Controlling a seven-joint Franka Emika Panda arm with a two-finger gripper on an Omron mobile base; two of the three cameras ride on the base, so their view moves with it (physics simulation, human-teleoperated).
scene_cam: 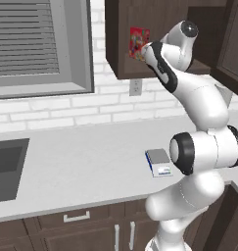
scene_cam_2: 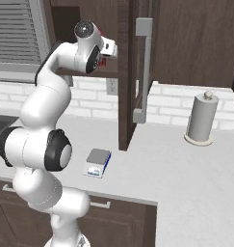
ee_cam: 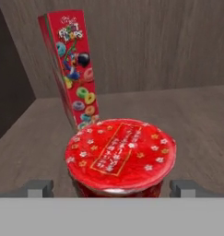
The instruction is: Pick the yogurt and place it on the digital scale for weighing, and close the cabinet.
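Observation:
The yogurt, a red cup with a patterned foil lid, stands on the shelf of the cabinet. My gripper is open and reaches into the cabinet. Its fingertips flank the cup on both sides with a gap to each. In the right base view the hand is at the shelf's front edge, and a bit of red, the yogurt, shows below it. The cabinet door stands open, edge-on, with its silver bar handle. The digital scale lies on the counter below.
A tall red cereal box leans behind the yogurt, to its left in the hand view. A paper towel roll stands on the counter at the right. A sink is sunk into the counter at the far left, under a window.

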